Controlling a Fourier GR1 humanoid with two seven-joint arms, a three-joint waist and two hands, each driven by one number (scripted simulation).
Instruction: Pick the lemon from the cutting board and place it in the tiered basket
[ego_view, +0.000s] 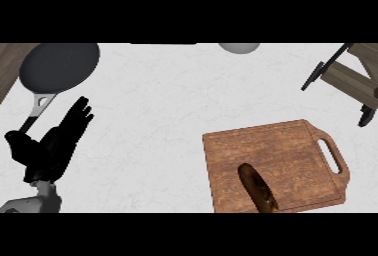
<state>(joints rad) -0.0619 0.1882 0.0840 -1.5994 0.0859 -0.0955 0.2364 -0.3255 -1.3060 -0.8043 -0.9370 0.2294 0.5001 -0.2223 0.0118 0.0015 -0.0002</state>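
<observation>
I see a dark frying pan (57, 66) at the upper left of the white counter (170, 110), its handle running down-left. A grey rounded object (238, 47) sits at the top edge; I can't tell what it is.

A kitchen, judging by the white marbled counter (170, 110) carrying cookware. Well left of the wooden cutting board (273, 162) with its cut-out handle, a dark frying pan (59, 65). Up and right of the board, a wooden rack on black legs (347, 80). Above the board at the far edge, a grey bowl (238, 47).
</observation>
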